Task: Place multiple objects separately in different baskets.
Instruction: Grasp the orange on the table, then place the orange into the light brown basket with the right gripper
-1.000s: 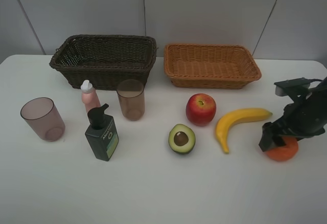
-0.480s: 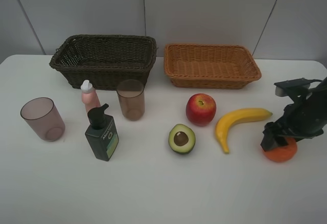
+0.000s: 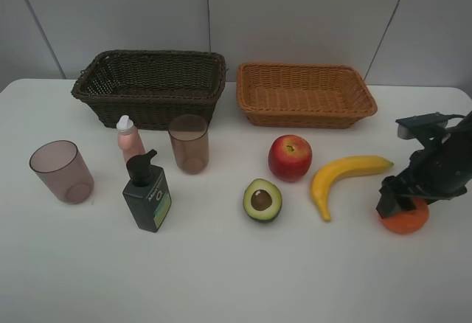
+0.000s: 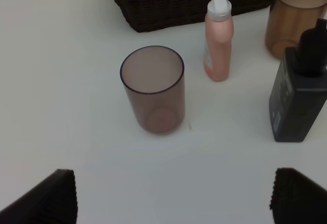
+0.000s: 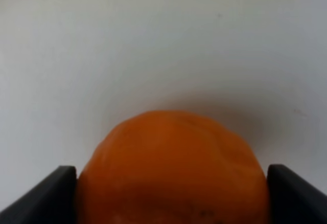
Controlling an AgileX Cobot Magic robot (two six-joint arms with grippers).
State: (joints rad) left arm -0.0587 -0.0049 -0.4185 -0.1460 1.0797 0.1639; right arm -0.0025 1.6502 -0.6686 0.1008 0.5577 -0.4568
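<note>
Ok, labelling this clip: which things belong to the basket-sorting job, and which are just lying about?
Job: apple, banana, orange, avocado half, cup, second cup, pink bottle, pump bottle, dark basket, tan basket.
Lying about: nothing but the table itself.

Soft, even light from overhead fills all three views, and the white bench [image 3: 221, 279] reads bright without glare. Shadows are faint: a dim smudge on the bench around the orange [image 5: 173, 173] in the right wrist view, a pale one at the foot of the translucent cup [image 4: 152, 88] in the left wrist view. The exterior high view is slightly grainy. The orange, close to the lens, looks soft and blurred.
</note>
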